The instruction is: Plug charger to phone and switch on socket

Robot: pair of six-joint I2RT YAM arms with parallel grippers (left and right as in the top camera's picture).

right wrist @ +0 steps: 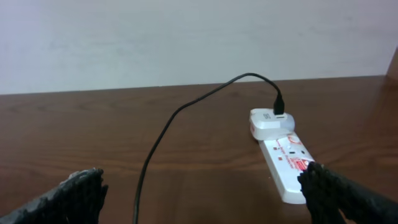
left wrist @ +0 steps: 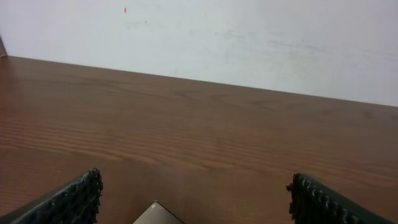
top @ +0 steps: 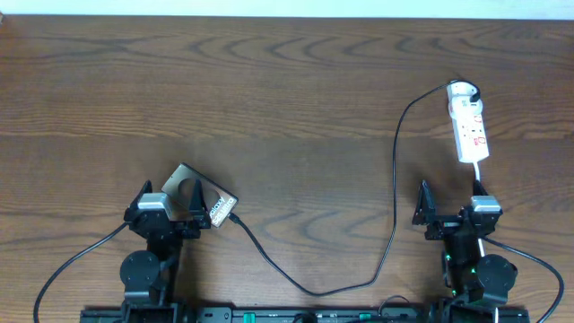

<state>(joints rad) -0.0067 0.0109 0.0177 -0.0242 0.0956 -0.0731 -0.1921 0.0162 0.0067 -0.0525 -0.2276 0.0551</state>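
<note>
Phone (top: 215, 199) with charger (top: 395, 179) tip apparently at its edge, left gripper (top: 169, 191) and right gripper (top: 450, 199) both spread empty; switching on socket (top: 468, 126) seems next, calling for a forward right-arm reach.

It looked like a robotics lab: a left arm (top: 143, 269) and a right arm (top: 475, 274) stood at a wood-grain counter (top: 287, 81) before a plain white wall (left wrist: 249, 43).
</note>
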